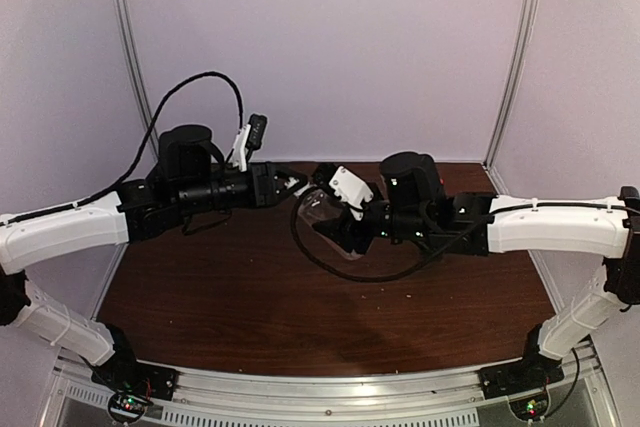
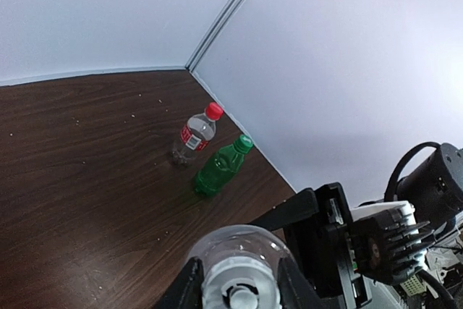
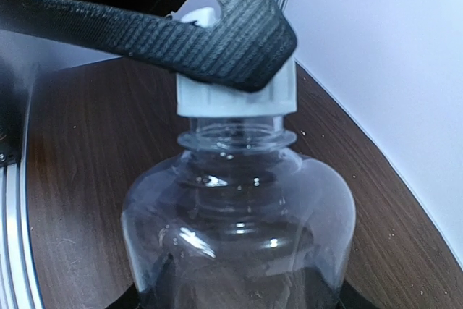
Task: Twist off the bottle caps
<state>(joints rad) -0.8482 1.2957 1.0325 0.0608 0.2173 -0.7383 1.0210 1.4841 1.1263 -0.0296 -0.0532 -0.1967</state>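
A clear bottle [image 3: 239,215] hangs in the air between my two arms [image 1: 318,209], above the middle of the table. My left gripper [image 2: 239,280] is opening at its white cap [image 2: 242,291], one finger [image 3: 217,34] lying across the cap [image 3: 235,95] in the right wrist view. My right gripper [image 3: 235,298] is shut on the bottle's wide body, dark fingers against both sides. Further off, a dark green bottle [image 2: 215,170] with a green cap [image 2: 244,142] stands beside a small red-labelled clear bottle [image 2: 195,135] with a red cap [image 2: 214,111].
The brown wooden table [image 1: 250,297] ends at white walls behind and to the right. The two small bottles stand close to the wall edge [image 2: 239,124]. The right arm's gripper body [image 2: 340,251] sits close to my left fingers.
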